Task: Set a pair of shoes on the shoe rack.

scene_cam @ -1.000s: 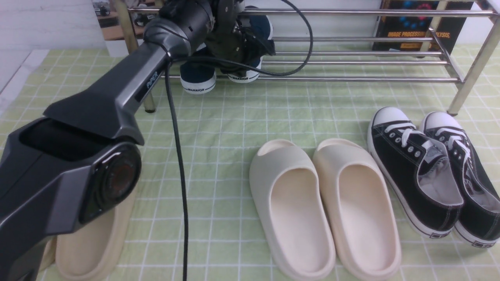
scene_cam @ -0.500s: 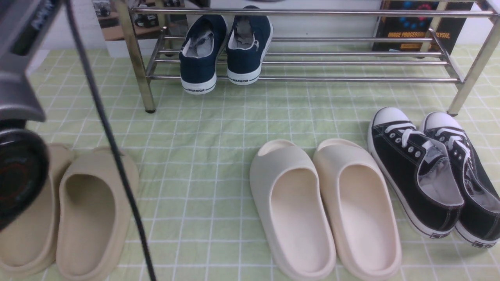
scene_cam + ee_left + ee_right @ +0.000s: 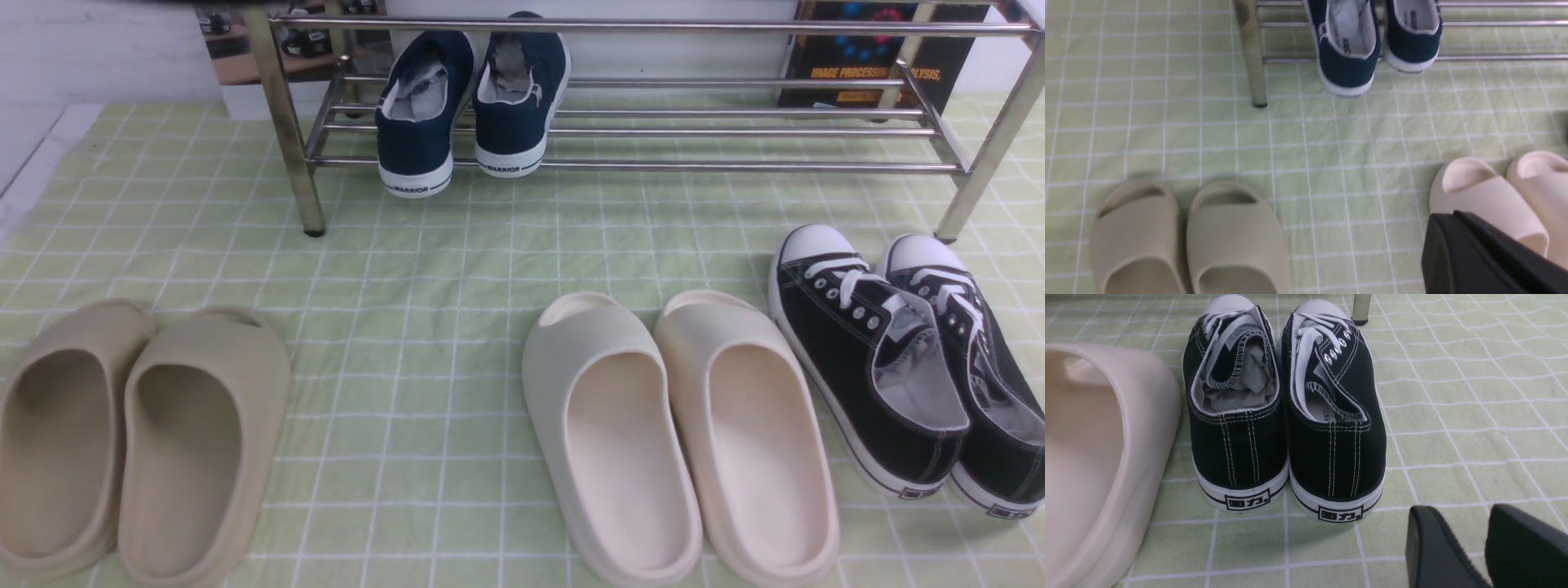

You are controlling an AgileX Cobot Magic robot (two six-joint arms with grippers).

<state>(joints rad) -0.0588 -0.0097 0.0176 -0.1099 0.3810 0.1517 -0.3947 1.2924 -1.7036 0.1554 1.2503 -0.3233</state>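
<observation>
The navy shoes [image 3: 469, 102] sit side by side on the shoe rack [image 3: 735, 131], far left — placement looks done; left gripper [image 3: 1490, 261] closed and empty, right gripper [image 3: 1484, 547] parted, empty; next, only confirm — nothing to lift.

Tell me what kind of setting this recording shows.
Likely a lab tabletop staged as a home shoe corner: a green checked cloth under a metal shoe rack holding navy shoes, with slides and black sneakers in front.
</observation>
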